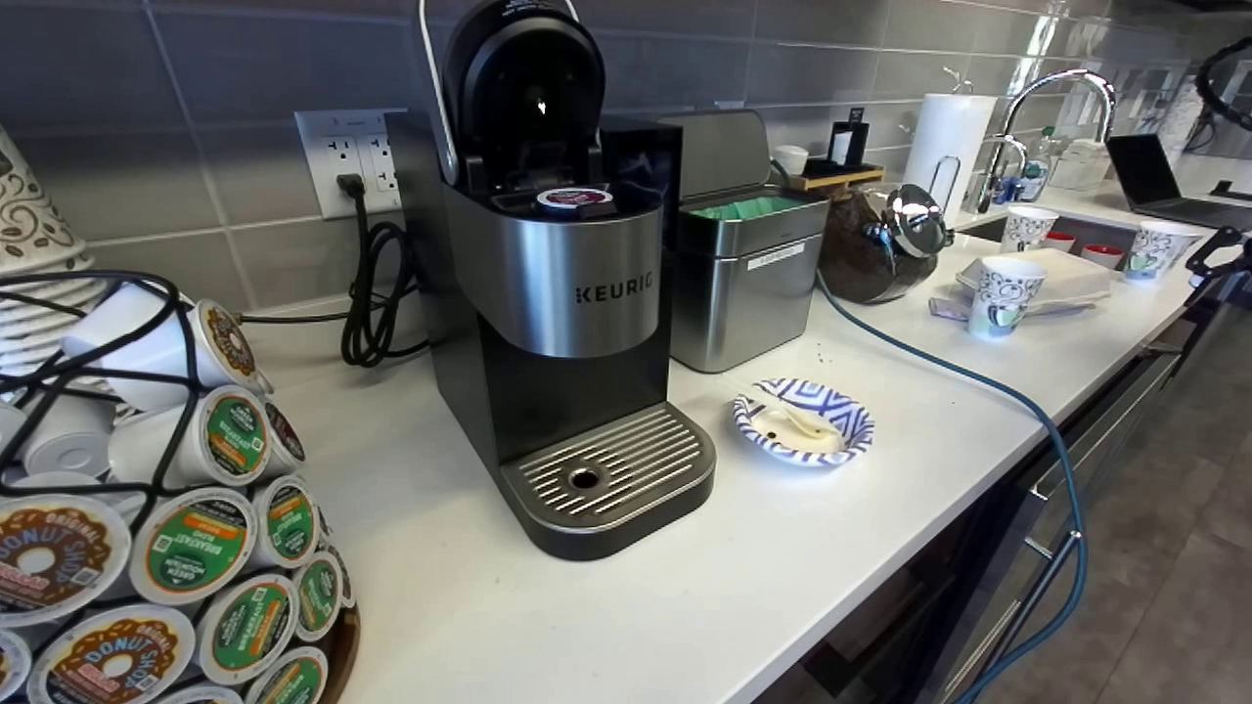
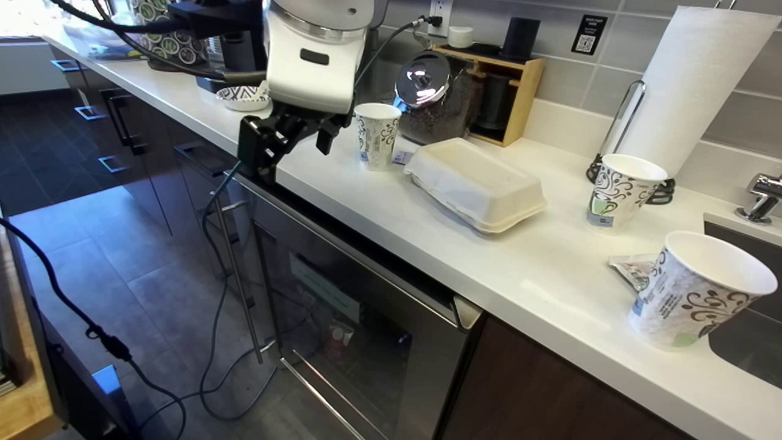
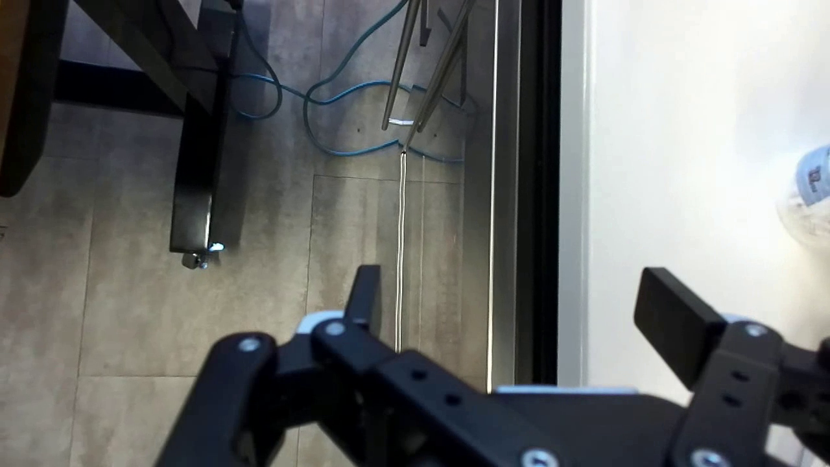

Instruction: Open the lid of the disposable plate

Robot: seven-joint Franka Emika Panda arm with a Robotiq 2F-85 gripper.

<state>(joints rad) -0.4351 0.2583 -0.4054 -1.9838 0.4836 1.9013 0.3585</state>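
The disposable plate is an off-white clamshell container on the white counter, its lid down. It also shows in an exterior view [image 1: 1051, 276], partly behind a paper cup. It is out of the wrist view. My gripper [image 2: 295, 160] is open and empty, to the left of the container and over the counter's front edge, apart from it. In the wrist view the two fingers [image 3: 511, 275] stand wide apart, one above the floor and one above the counter. In an exterior view part of the gripper [image 1: 1223, 259] shows at the right edge.
A paper cup [image 2: 377, 135] stands between the gripper side and the container. More paper cups [image 2: 623, 189] [image 2: 702, 287] stand right of it, near the sink [image 2: 748, 348]. A glass jar [image 2: 427, 101], wooden shelf [image 2: 525, 101] and paper towel roll [image 2: 696, 91] stand behind.
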